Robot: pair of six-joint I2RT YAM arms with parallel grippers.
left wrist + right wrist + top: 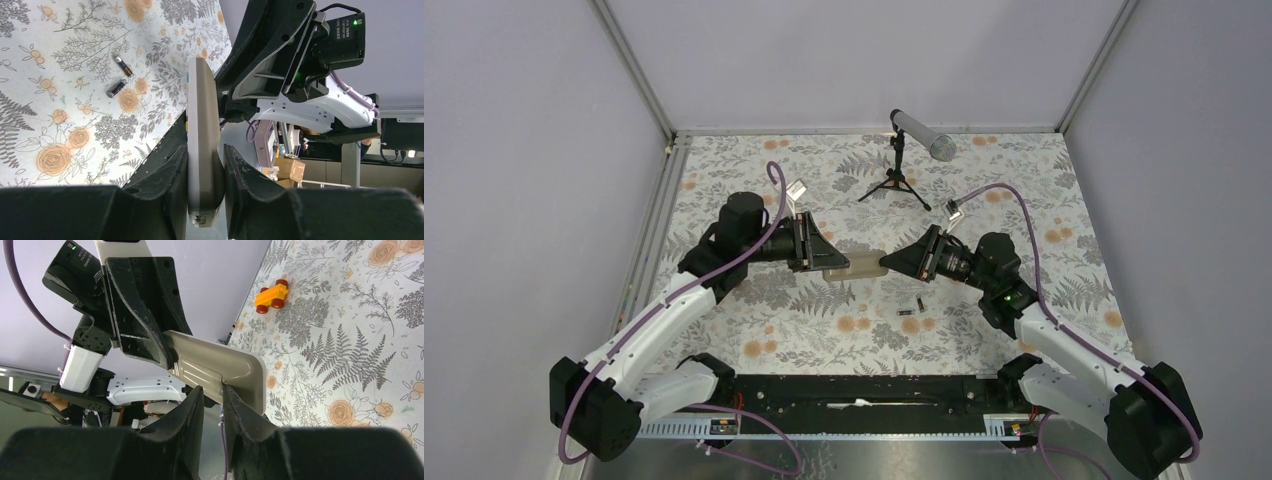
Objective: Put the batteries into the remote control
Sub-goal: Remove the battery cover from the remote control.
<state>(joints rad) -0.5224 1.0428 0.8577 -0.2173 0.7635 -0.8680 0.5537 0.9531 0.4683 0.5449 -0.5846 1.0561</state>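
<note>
Left gripper [205,150]: clenched on one end of the remote [202,100], its flat faces between my pads.
Right gripper [212,390]: part open, not yet closed on the edge of the remote's other end.
Remote: in the air between my two grippers, over the middle of the table [1024,200], beige back towards my right wrist camera.
Batteries [116,88]: loose on the table, just beside each other, near my right gripper and apart from the remote.
Step in hand: as I judge it, getting the back open; the ribbed panel looks still in place, and no separate cover shows.
How to do it well: hold firm with the left as the anchor. Let the right work the panel along its own slide line rather than prying. Don't twist the body between two grips. Stay over the table so nothing drops far.
Count: one remote, two batteries, one toy car [271,296], one telescope [921,133] on a tripod.
</note>
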